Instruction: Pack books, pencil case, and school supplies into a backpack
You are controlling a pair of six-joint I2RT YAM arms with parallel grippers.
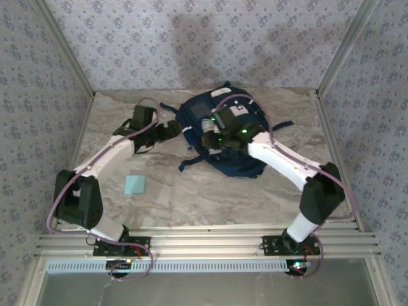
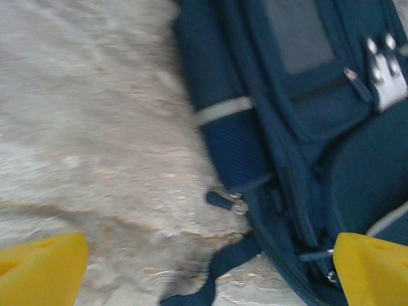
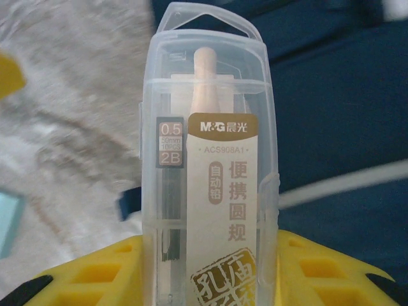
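The navy backpack [image 1: 233,137] lies flat at the middle back of the table. My right gripper [image 1: 213,137] hovers over it, shut on a translucent plastic stationery box [image 3: 213,172] with a beige label and pencil leads inside, one of the school supplies. The box stands upright between the yellow fingers [image 3: 95,274], above the backpack's fabric [image 3: 338,115]. My left gripper [image 1: 167,129] sits at the backpack's left edge, wide open and holding nothing [image 2: 207,274], just over a zipper pull [image 2: 226,202] and a strap [image 2: 217,268]. A light-blue pad [image 1: 134,184] lies on the table. The books and pencil case are out of view.
The marble-patterned tabletop [image 1: 191,191] is walled by patterned panels at the back and sides. A dark strap [image 1: 280,125] trails right of the backpack. The pad's corner [image 3: 7,220] shows at the left edge of the right wrist view.
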